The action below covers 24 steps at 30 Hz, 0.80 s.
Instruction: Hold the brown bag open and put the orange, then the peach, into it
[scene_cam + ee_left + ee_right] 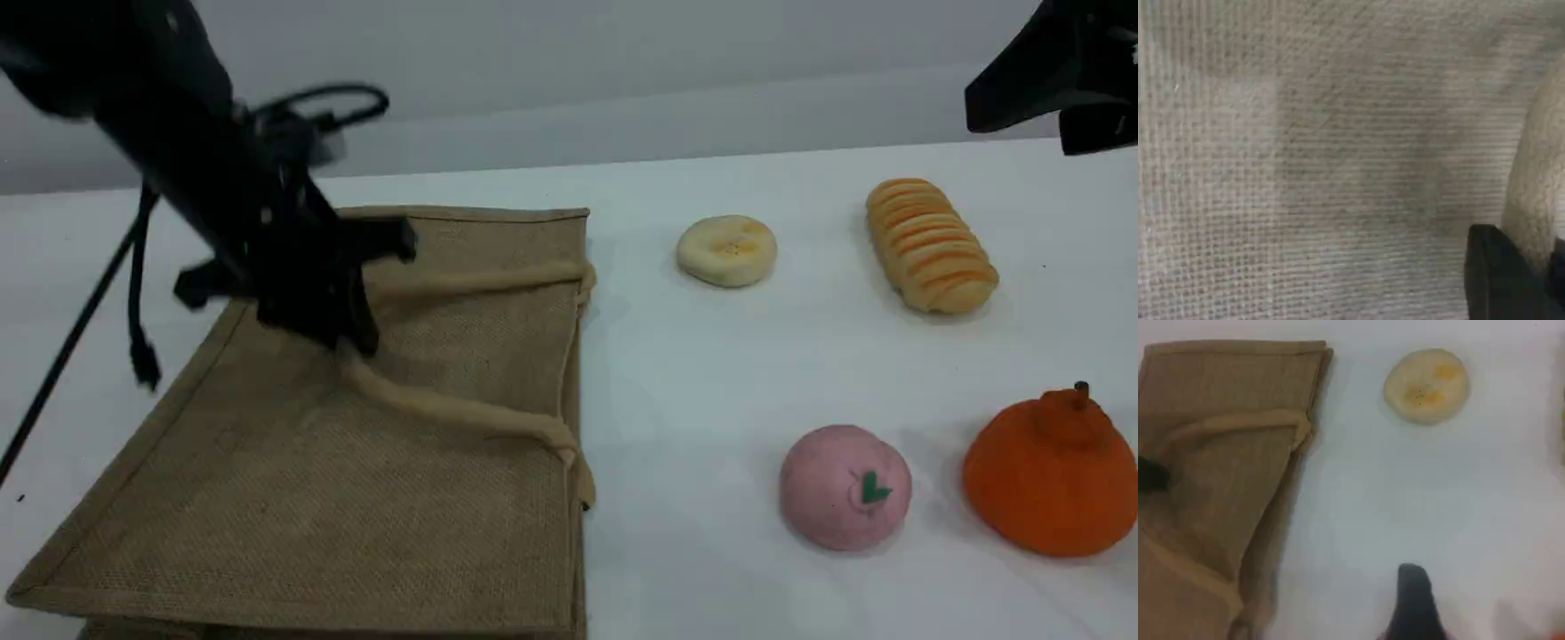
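Scene view: coarse tan jute of the brown bag [356, 498] lying flat on the left of the white surface [693, 373], hemmed edges and two pale rope-like handles across its top face. Left gripper [351, 342] down on the bag at the nearer handle [444, 409], jaws pressed together on that cord. On the right, a pale yellow round bun [727, 250] and a ridged, striped bread loaf [929, 244] at the far side; nearer, the matte pink peach [845, 486] with a green leaf mark, and just beside it the knob-topped orange [1053, 471] with a dark stem, both well apart from the bag. Right arm's dark housing at the top right corner.

Left wrist view: close, blurred jute weave filling the frame, a beige handle strand [1535, 200] against a dark fingertip [1498, 280].

Right wrist view: right gripper [1415, 603] above bare white surface, jaws spread and holding nothing; bag [1218, 487] at left, bun [1426, 385] beyond.
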{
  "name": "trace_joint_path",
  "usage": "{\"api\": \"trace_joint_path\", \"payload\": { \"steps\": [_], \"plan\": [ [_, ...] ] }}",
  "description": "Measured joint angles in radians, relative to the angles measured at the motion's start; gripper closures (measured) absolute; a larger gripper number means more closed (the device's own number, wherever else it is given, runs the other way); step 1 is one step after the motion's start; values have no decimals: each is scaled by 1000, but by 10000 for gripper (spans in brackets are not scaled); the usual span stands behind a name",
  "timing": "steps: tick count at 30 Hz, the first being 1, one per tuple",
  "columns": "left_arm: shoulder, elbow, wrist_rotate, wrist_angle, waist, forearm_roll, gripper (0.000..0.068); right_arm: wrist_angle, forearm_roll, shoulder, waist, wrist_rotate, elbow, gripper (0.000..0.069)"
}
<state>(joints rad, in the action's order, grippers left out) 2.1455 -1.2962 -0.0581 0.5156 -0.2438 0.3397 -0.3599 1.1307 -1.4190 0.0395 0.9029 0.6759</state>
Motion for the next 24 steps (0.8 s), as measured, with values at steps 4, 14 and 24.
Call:
{"api": "trace_joint_path", "payload": {
  "steps": [4, 14, 24],
  "plan": [
    [-64, -75, -50, 119, 1, 0, 603, 6, -8, -45, 0, 0, 0, 255],
    [-230, -329, -189, 486, 1, -3, 603, 114, -41, -150, 0, 6, -1, 255],
    [-259, -515, -339, 708, 1, 4, 603, 188, -86, -150, 0, 4, -12, 255]
  ]
}}
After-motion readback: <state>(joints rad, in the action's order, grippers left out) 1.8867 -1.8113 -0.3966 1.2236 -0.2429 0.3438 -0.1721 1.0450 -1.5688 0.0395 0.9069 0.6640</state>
